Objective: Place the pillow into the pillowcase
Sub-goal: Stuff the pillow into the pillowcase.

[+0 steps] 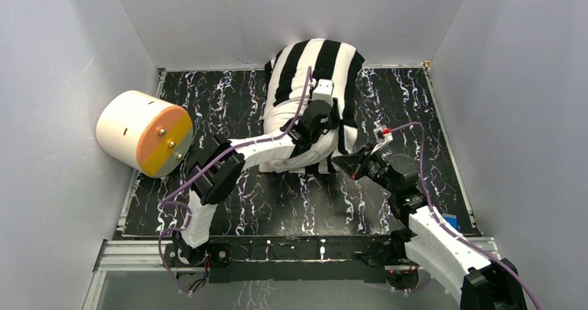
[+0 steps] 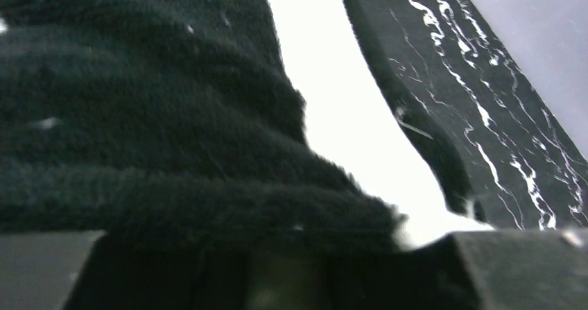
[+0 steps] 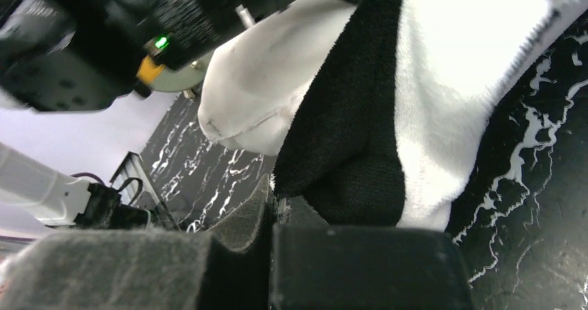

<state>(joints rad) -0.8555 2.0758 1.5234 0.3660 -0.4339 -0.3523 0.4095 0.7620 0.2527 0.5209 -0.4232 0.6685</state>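
the pillow (image 3: pixel 243 109) is only partly inside the striped pillowcase (image 1: pixel 315 67), its white near part still out. the right gripper (image 1: pixel 344 163) pinches the pillowcase edge. the left gripper (image 1: pixel 323 87) is on top; cannot tell its grip.

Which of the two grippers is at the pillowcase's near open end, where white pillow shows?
The right gripper, pinched shut on the pillowcase hem beside the bare pillow; the left gripper lies farther back atop the stripes.

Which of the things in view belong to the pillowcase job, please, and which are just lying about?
For the job: pillowcase, pillow.
Lying about: cream cylinder, small blue object.
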